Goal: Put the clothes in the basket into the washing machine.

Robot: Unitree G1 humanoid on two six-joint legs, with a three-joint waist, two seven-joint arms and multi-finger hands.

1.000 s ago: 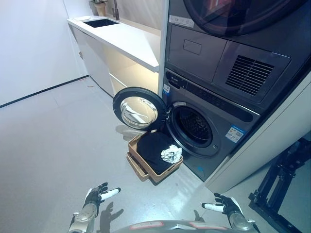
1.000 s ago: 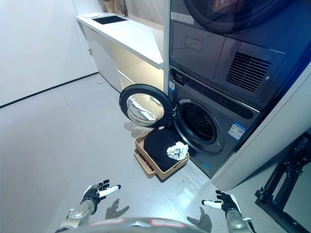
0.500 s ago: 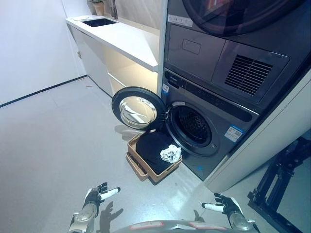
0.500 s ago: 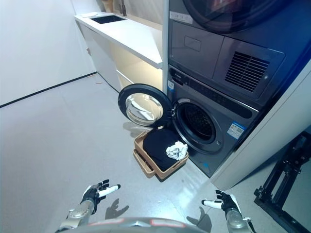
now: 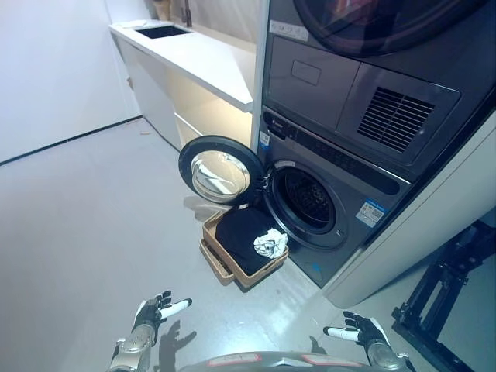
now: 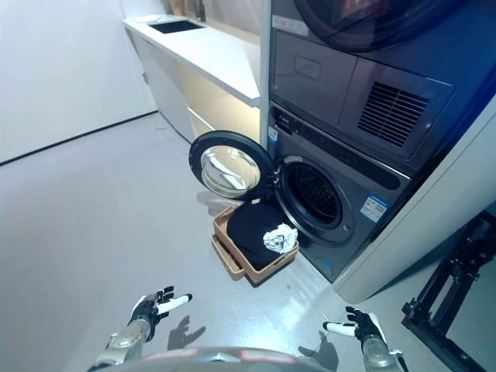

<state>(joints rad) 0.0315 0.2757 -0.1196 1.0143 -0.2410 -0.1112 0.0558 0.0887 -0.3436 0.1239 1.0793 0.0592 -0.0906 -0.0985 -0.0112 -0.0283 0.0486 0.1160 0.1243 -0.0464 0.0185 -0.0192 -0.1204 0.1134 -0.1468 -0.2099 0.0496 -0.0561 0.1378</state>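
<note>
A tan basket (image 5: 216, 260) stands on the floor in front of the washing machine (image 5: 353, 186). A black garment (image 5: 239, 232) fills it, with a crumpled white cloth (image 5: 270, 243) on top at its right side. The machine's round door (image 5: 218, 171) hangs open to the left and the dark drum opening (image 5: 311, 201) shows. My left hand (image 5: 152, 314) is low at the bottom left, open, holding nothing. My right hand (image 5: 359, 335) is at the bottom right, also open and empty. Both hands are well short of the basket.
A white counter (image 5: 194, 56) with a sink (image 5: 162, 32) runs along the wall left of the machine. A dryer (image 5: 372, 62) is stacked above the washer. A black metal frame (image 5: 446, 298) stands at the right edge. Grey floor lies between me and the basket.
The whole view has shifted slightly, so the camera has moved. My right hand sits a little lower in the picture. The basket and clothes are unchanged.
</note>
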